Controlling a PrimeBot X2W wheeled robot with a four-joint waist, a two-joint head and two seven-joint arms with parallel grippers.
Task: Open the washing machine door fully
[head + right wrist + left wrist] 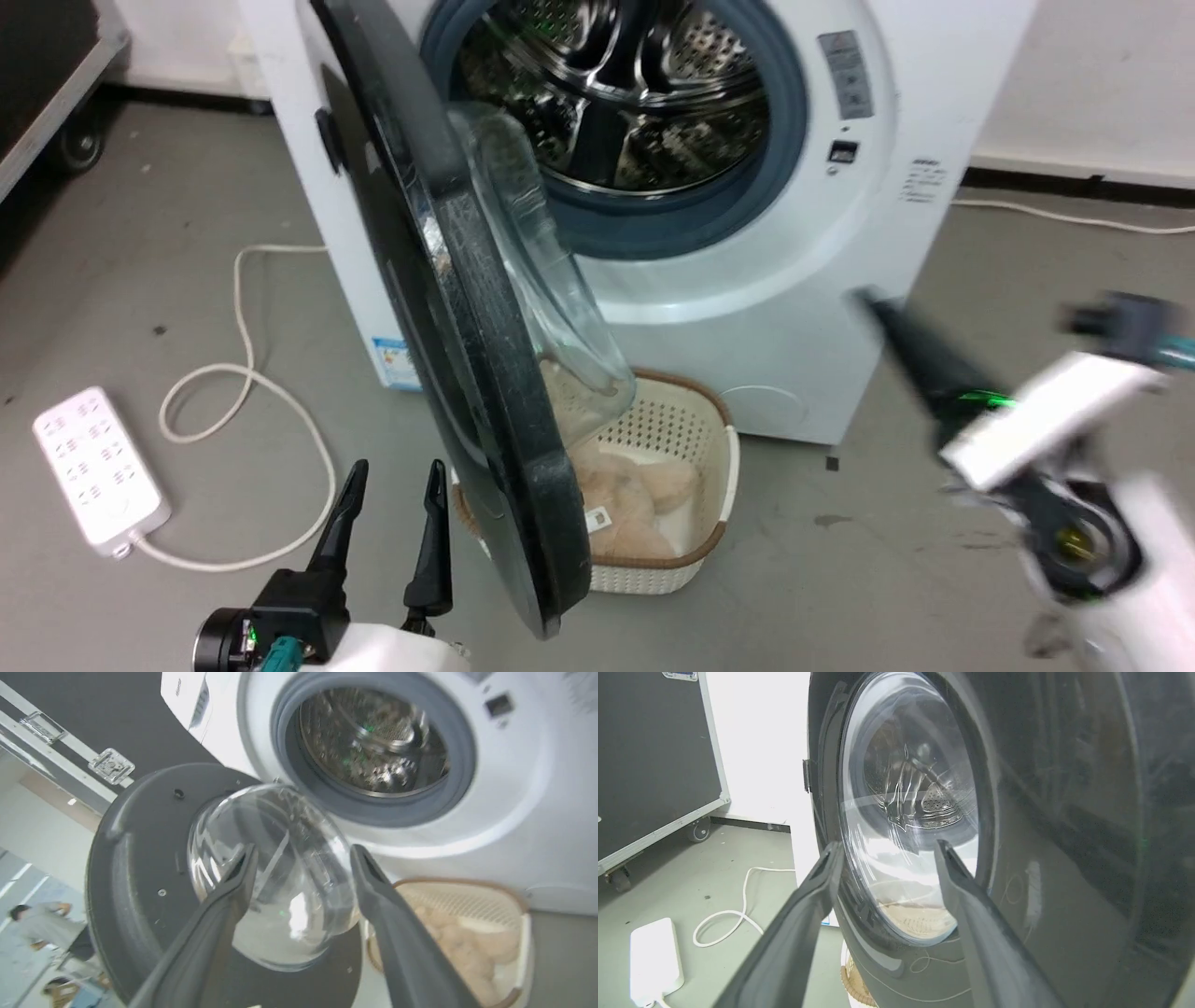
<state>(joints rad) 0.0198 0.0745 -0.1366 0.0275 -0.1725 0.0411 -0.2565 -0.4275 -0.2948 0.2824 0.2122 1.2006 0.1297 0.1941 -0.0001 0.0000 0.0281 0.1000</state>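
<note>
The washer (822, 280) stands with its drum exposed. The door (448, 308), hinged at the washer's left side, stands roughly square to the front, edge-on in the head view. I judge it about half open, so the step in hand is swinging it on round to the left.

The basket (691, 439) sits on the floor under the door's lower edge and looks clear of that swing.

The right gripper (304, 851), fingers apart and empty, faces the door's inner side and its glass bowl (275, 872). It seems best placed to push. It should press on the dark rim near the free edge, not on the glass, and follow the arc rather than drive straight.

The left gripper (398, 467), also spread and empty, hovers just beside the outer face, in the door's path. It should draw aside first, minding the cable (243, 373) on the floor.
</note>
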